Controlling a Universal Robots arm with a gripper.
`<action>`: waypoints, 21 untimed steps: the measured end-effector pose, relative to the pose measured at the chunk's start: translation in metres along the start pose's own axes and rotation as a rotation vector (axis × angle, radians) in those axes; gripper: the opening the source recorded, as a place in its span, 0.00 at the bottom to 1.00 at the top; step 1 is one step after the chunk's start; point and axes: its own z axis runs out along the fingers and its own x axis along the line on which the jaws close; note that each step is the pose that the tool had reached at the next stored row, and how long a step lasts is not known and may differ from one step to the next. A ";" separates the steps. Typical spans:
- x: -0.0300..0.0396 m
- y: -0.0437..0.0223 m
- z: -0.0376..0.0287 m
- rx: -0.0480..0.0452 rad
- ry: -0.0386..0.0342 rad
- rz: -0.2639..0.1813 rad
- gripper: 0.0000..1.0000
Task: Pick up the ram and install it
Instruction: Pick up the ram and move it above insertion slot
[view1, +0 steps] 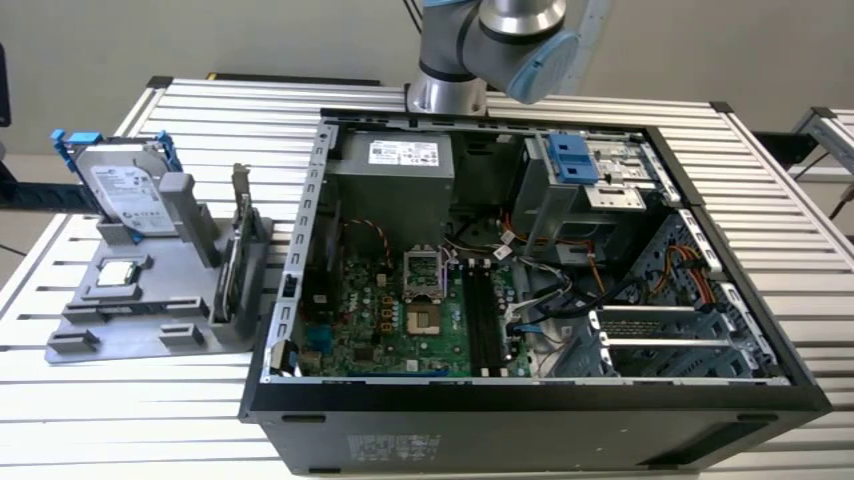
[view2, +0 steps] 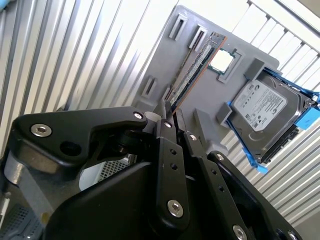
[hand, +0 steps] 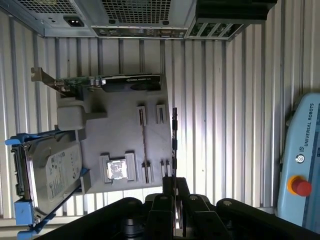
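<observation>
Pick-up looks done: gripper (hand: 174, 179) clenched on the middle of the ram (hand: 174, 135), held over the grey holder (view1: 134, 312) at the exterior view's left, well apart from the open case (view1: 534, 402); its black memory slots (view1: 482, 320) look empty, so install not yet done.

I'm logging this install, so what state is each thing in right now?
pincer: shut on the ram.
ram: held near its middle, clear of the gray holder.
computer case: on its side, open.
hard drive: leaning upright in the holder.
expansion card: standing on edge in the holder.
processor: lying flat in its recess.
</observation>
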 end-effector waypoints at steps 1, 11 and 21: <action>0.0000 0.0000 -0.0003 -0.0001 0.0001 0.000 0.00; -0.0002 0.0000 -0.0036 0.0000 0.0000 0.000 0.00; -0.0003 0.0008 -0.0064 0.0002 -0.0002 0.000 0.00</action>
